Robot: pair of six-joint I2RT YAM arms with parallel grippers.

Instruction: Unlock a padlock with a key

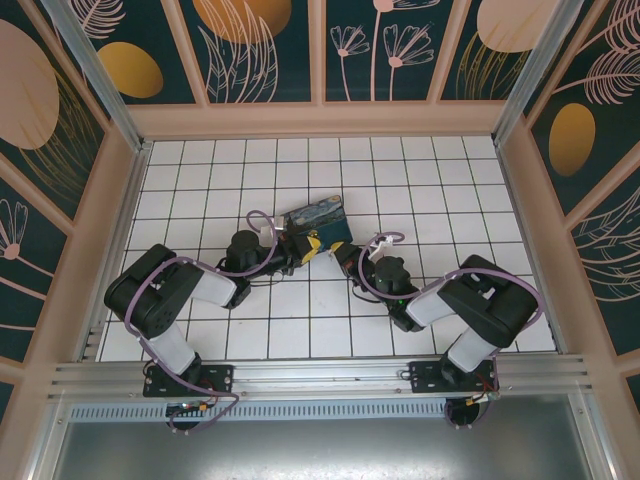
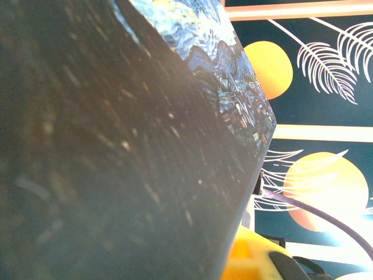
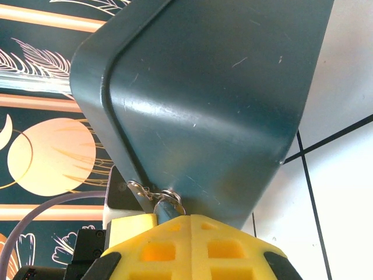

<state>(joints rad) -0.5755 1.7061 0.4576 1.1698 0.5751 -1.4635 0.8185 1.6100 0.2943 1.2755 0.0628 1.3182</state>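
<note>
The small padlock [image 3: 167, 200], bluish with a silver shackle ring, hangs from a metal hasp [image 3: 137, 188] at the lower corner of the dark-blue swirl-painted box [image 1: 316, 222]. My right gripper [image 3: 190, 217] is shut, its yellow fingertips pressed together right below the padlock and touching it. The key is hidden. My left gripper [image 1: 303, 248] sits at the box's front edge; in the left wrist view the box's dark face [image 2: 116, 151] lies close against one yellow finger [image 2: 250, 259]. From above, my right gripper [image 1: 338, 252] meets the box from the right.
The box lies mid-floor on white tiles [image 1: 420, 190]. Patterned walls [image 1: 320, 50] enclose the back and sides. Purple cables [image 1: 375, 285] loop from both wrists. The arm bases stand on the metal rail [image 1: 320, 378] at the near edge.
</note>
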